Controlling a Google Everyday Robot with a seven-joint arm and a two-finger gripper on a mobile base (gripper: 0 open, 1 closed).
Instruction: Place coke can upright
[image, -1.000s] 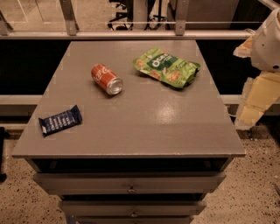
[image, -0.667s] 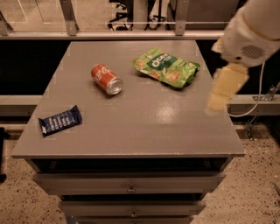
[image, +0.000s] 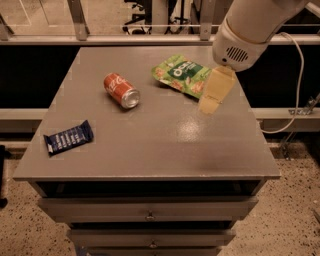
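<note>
In the camera view, the white arm (image: 250, 30) is cut off at the top edge. The pale gripper (image: 212, 97) hangs over the matte grey table (image: 165, 150), overlapping the crinkly green bag (image: 181, 75). I cannot tell how far open it is, and nothing shows in its grasp. The cylindrical coke can (image: 121, 90) lies on its side, left of centre.

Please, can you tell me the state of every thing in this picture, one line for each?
coke can: lying on its side on the table, not upright, not held.
green snack bag: lying flat, back right of the table.
dark blue bar: wrapped, lying flat, front left.
gripper: above the table's right side, beside the snack bag, apart from the can.
drawers: shut.
</note>
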